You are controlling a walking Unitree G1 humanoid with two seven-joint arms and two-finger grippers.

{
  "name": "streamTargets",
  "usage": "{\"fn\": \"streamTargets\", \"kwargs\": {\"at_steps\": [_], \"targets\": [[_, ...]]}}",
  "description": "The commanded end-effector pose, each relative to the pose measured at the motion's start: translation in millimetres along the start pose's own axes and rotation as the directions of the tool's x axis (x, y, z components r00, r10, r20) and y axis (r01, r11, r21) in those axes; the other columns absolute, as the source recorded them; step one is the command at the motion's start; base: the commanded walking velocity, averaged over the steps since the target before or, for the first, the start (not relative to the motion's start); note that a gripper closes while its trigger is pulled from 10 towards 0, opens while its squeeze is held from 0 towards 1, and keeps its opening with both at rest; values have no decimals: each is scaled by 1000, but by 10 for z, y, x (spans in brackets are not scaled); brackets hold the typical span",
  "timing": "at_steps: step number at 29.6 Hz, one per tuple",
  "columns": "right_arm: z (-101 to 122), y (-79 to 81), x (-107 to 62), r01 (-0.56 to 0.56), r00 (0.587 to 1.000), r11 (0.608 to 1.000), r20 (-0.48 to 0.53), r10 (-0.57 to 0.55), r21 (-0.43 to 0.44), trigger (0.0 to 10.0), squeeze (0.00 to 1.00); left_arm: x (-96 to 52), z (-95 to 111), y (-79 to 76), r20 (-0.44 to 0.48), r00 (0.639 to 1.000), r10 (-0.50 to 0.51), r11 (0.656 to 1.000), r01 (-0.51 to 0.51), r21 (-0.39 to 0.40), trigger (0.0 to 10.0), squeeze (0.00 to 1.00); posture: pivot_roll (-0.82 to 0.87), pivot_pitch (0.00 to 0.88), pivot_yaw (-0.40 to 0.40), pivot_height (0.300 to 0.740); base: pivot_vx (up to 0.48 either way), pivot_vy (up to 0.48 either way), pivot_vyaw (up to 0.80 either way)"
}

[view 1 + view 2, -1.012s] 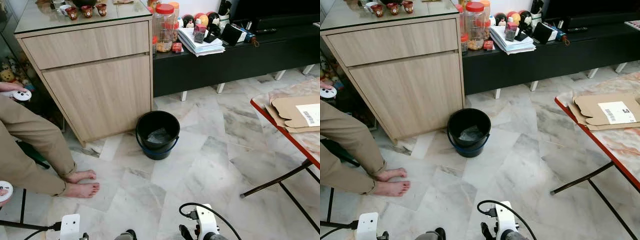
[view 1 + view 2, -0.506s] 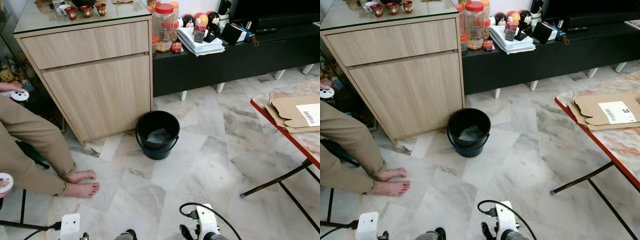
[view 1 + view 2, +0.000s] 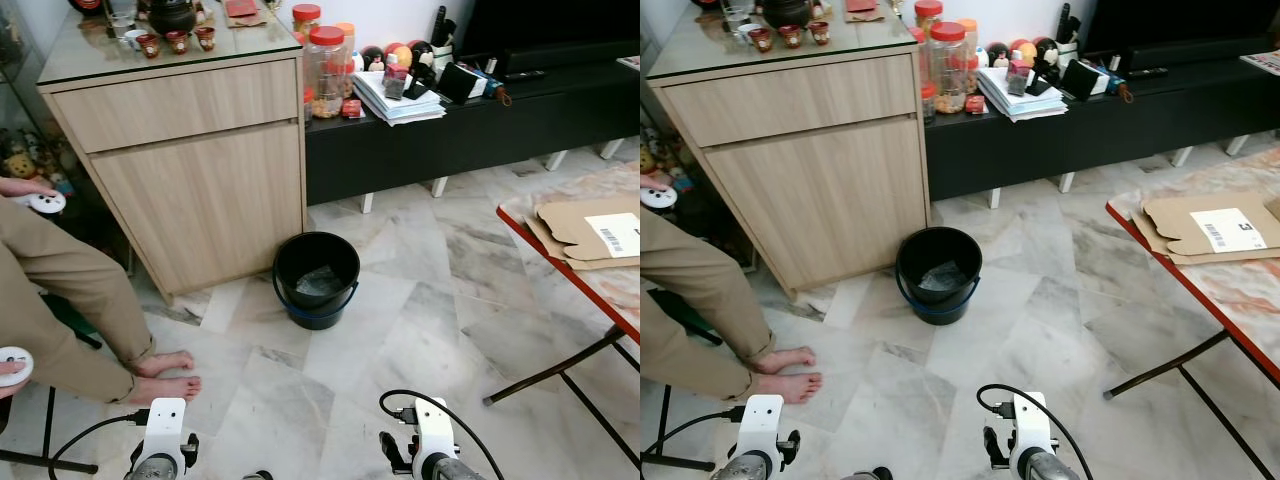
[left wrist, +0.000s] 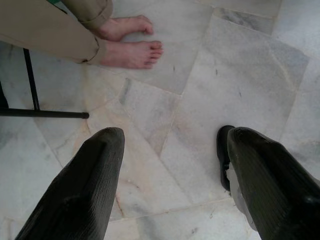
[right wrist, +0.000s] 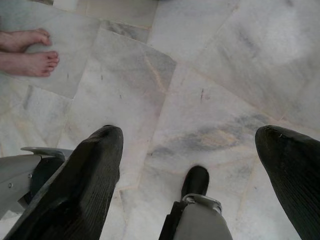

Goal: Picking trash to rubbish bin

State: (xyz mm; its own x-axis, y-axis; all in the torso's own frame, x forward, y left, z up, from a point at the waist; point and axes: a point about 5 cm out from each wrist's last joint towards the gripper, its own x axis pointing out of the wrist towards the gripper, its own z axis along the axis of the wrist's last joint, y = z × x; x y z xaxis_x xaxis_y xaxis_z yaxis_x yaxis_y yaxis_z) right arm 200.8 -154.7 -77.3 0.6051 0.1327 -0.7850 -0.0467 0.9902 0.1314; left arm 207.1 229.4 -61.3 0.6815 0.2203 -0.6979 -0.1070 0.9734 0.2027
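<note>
Black bin (image 3: 316,276) — on the marble floor (image 3: 420,320) just beside the wooden cabinet (image 3: 190,160), something crumpled and pale inside. Flattened cardboard (image 3: 590,228) — on the red-edged tabletop (image 3: 560,270), well apart to the right. Left end effector (image 4: 170,170) — high over bare floor, fingers spread, empty. Right end effector (image 5: 190,150) — likewise spread and empty. Seated person's bare feet (image 3: 162,375) — left of the bin.

The two head views look forward and down from standing height, sharing the bucket (image 3: 316,279) and cabinet (image 3: 190,150). Both wrist views face straight down at the marble floor (image 4: 210,75), each catching the person's feet (image 4: 131,52).
</note>
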Motion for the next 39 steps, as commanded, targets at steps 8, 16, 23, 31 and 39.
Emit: {"fn": "streamTargets", "kwargs": {"at_steps": [8,16,23,31,39], "targets": [[-3,-28,-3,34,999,999,4,-34,17,10000,0,6,23,7,8,1000,4,1000,-4,20,10000,0,120,89,-9,728,0,0,0],[39,-187,-27,117,993,991,24,-119,72,10000,0,34,148,-33,40,999,-11,1000,10,29,10000,0,102,93,7,728,0,0,0],[40,-246,-40,151,988,984,26,-154,92,10000,0,39,176,-51,47,999,-18,999,16,35,10000,0,100,98,6,728,0,0,0],[41,-267,-46,162,985,981,33,-167,109,10000,0,33,150,-34,45,999,-14,999,12,35,10000,0,108,94,3,728,0,0,0],[42,-209,-32,139,989,985,31,-142,100,10000,0,27,134,-63,45,999,-22,999,21,28,10000,0,116,91,-2,728,0,0,0]]}}
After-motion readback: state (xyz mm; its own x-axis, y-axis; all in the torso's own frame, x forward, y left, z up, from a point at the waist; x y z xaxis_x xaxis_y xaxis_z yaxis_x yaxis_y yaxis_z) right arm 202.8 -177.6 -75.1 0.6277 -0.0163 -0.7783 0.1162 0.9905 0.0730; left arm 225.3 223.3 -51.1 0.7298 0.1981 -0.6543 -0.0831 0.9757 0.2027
